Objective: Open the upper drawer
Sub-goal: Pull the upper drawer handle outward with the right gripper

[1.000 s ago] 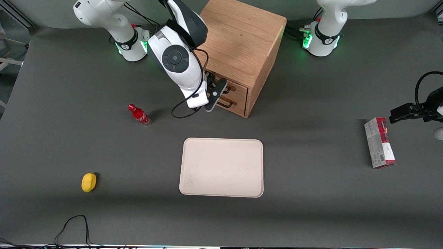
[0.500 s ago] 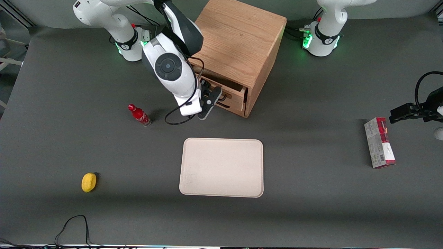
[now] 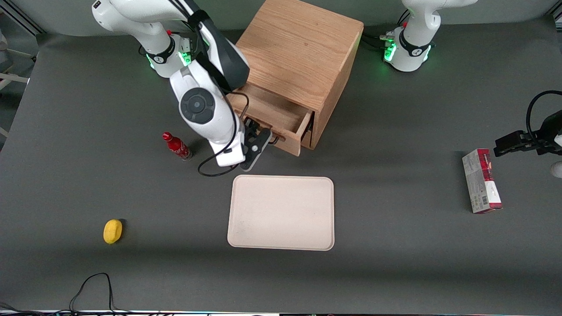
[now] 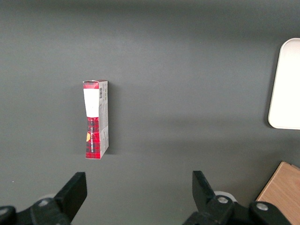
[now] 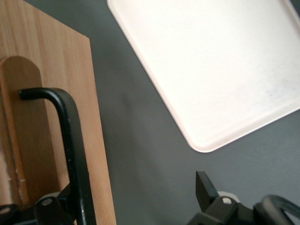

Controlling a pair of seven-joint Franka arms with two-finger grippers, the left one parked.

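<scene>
The upper drawer of the wooden cabinet stands pulled partly out, its plain wooden tray interior showing. Its front panel carries a thin black bar handle. My gripper is at that handle, in front of the drawer. In the right wrist view the gripper is open: one finger sits right by the handle bar and the other finger stands wide apart over bare table. The pulled-out drawer hides the lower drawer.
A cream tray lies just nearer the front camera than the drawer front. A small red bottle stands beside the working arm. A yellow lemon-like object lies nearer the camera. A red-and-white box lies toward the parked arm's end.
The upper drawer has gone from closed to pulled partly out. The gripper moved with the handle toward the front camera and the tray.
</scene>
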